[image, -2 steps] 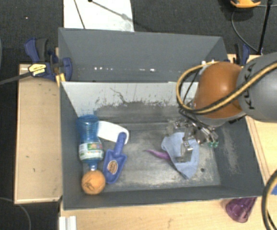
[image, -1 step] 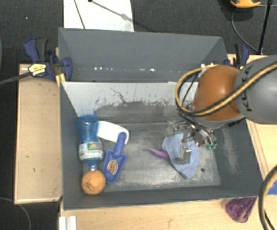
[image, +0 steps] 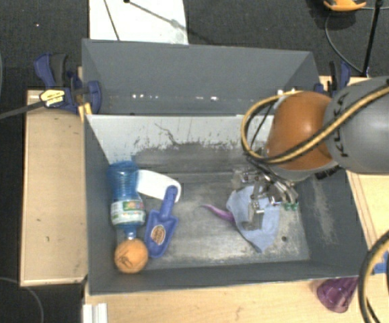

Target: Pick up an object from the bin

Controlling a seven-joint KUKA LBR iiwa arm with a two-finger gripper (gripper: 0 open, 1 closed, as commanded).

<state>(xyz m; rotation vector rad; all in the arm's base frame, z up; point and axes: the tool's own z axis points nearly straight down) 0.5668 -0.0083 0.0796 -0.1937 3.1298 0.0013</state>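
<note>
the thing under the gripper is looking like a pale blue cloth, soft and crumpled, with one corner pointing down toward the near wall. it is lying on the floor of the grey metal bin, right of the middle and closer to the near side. the gripper is hanging straight down onto the upper part of this cloth, and its metal parts are covering the folds there, so from where i am standing i cannot tell whether it is open or closed, or whether it is gripping the fabric at all. above it the orange cover of the wrist is bulging out over the bin's right side, with yellow and black cables looping around it, and the grey arm is reaching in from the right.

a small purple strip is poking out at the cloth's left edge, seemingly touching it. the rest of the things are sitting well apart, over by the left wall: a blue plastic bottle lying lengthwise with its cap toward the near side, a white curved piece leaning against the bottle's right side, a blue toy trowel lying just beside the bottle, and an orange ball resting at the bottle's cap end. a stretch of scuffed grey floor is lying between that group and the cloth.
</note>
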